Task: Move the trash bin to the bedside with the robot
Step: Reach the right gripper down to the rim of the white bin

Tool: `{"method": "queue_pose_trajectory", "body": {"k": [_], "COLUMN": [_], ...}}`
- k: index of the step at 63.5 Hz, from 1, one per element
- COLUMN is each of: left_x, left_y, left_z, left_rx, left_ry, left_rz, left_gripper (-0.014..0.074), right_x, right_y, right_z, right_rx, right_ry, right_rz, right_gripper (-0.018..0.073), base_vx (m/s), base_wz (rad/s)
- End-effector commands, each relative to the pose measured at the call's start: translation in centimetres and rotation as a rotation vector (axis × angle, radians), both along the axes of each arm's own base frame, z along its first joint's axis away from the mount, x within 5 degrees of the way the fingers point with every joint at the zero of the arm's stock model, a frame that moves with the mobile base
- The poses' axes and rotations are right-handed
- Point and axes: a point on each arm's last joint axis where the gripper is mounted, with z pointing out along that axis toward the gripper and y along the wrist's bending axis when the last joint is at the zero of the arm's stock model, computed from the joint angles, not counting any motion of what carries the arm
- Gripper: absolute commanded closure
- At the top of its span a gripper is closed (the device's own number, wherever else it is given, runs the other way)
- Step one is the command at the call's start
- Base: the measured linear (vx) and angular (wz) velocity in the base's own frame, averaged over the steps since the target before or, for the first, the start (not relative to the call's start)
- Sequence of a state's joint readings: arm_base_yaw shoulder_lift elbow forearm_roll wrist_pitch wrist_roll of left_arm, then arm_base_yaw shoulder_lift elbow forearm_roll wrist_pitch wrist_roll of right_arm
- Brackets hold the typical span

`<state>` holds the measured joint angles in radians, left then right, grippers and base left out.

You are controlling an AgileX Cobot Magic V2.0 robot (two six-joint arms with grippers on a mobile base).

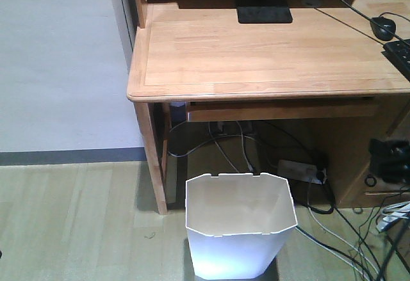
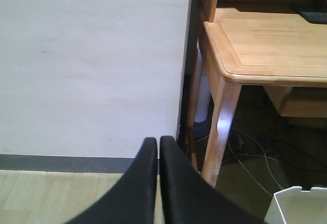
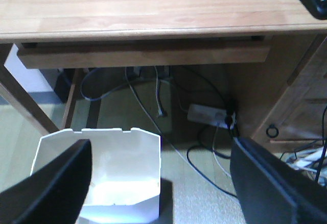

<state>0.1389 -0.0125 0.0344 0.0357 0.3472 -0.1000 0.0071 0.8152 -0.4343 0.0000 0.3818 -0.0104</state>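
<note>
Wooden desk [image 1: 256, 50], trash bin [image 1: 240, 230] on floor [image 1: 77, 230] nearby, right gripper [image 3: 162, 145] spread wide

A light wooden desk [image 1: 256, 50] is set beside a white wall [image 1: 57, 57] edged with a dark grey skirting [image 1: 70, 156]. The floor [image 1: 70, 217] is laid in pale planks; a power strip [image 1: 298, 169] is seen beneath the desk.

Smooth white plastic trash bin [image 1: 238, 242], satin light-wood desk [image 1: 256, 54], matt wood-grain floor [image 1: 70, 220]
</note>
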Motion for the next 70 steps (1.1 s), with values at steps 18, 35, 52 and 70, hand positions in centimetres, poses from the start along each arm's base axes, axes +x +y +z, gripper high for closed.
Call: {"method": "queue_pose_trajectory", "body": {"k": [18, 35, 52, 70], "left_x": [0.1, 0.1, 0.1, 0.1], "left_y": [0.0, 0.0, 0.0, 0.0], "left_z": [0.5, 0.5, 0.5, 0.5], "left_rx": [0.004, 0.004, 0.004, 0.004], "left_ry": [-0.077, -0.077, -0.077, -0.077], "left_rz": [-0.004, -0.004, -0.004, -0.004], "left_gripper": [0.0603, 0.0603, 0.0603, 0.0603], "right_x": [8.4, 14.1, 18.4, 21.3], "right_y": [-0.1, 0.0, 0.4, 0.7], "right_z": [0.5, -4.0, -10.1, -17.2], "right_rx": [-0.021, -0.059, -0.052, -0.043], "right_ry": [0.074, 0.301, 0.467, 0.570], "right_rz": [0.013, 0.069, 0.147, 0.217], "right_gripper": [0.0010, 0.0010, 0.0010, 0.0010], "base_vx": [0.00, 0.00, 0.00, 0.00], "base_wz": [0.00, 0.00, 0.00, 0.00]}}
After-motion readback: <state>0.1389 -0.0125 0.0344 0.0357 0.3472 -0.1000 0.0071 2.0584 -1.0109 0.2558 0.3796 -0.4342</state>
